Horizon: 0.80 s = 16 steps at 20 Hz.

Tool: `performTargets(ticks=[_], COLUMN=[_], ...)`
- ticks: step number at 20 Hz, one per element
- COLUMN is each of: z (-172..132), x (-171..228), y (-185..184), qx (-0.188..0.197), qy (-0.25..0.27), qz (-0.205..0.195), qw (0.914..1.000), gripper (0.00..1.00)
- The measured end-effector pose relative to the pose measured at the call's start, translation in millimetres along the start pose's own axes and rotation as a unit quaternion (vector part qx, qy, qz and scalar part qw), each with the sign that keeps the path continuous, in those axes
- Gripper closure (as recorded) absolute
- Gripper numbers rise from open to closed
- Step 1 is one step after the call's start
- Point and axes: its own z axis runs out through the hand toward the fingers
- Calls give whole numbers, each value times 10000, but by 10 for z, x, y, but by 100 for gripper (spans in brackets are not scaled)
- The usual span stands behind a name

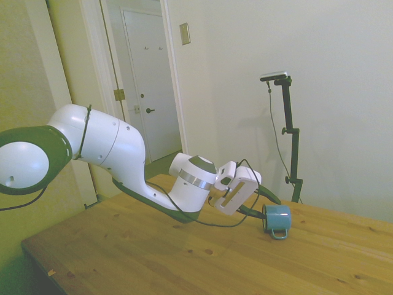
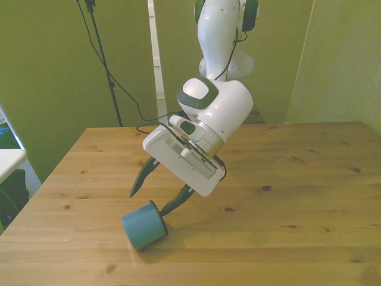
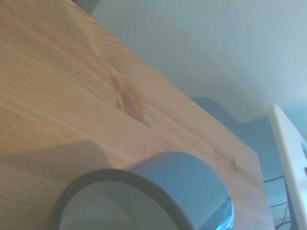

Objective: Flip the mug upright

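A broad table (image 2: pixel 309 179) of pale knotted pine planks, matt and streaked with grain, is seen filling the lower part of each view. Over it a glossy white arm (image 1: pixel 123 160) of rounded, dark-banded segments is stretched low, ending in a flat rectangular white block. From that block two slim, curved dark-green fingers (image 2: pixel 143 177) are spread wide, so the gripper (image 2: pixel 153 199) is seen open with nothing held. The mug (image 2: pixel 144 224), a small smooth teal cylinder with a dark rim, is laid on its side on the wood towards the front view's left, near the table's near edge. One finger is touching or just beside its rim; which cannot be told. In the side view its loop handle (image 1: pixel 279 233) is turned down towards the table.
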Motion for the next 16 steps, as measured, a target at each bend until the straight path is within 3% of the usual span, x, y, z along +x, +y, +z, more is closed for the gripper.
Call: performTargets(ticks=[10,11,16], z=[91,103,174], x=[-35,-33,-23], y=[-21,-29,-52], qx=[-548,-573,-690], qy=[471,495,578], qz=[156,173,224], qw=[9973,9970,9957], gripper=[0,100,100])
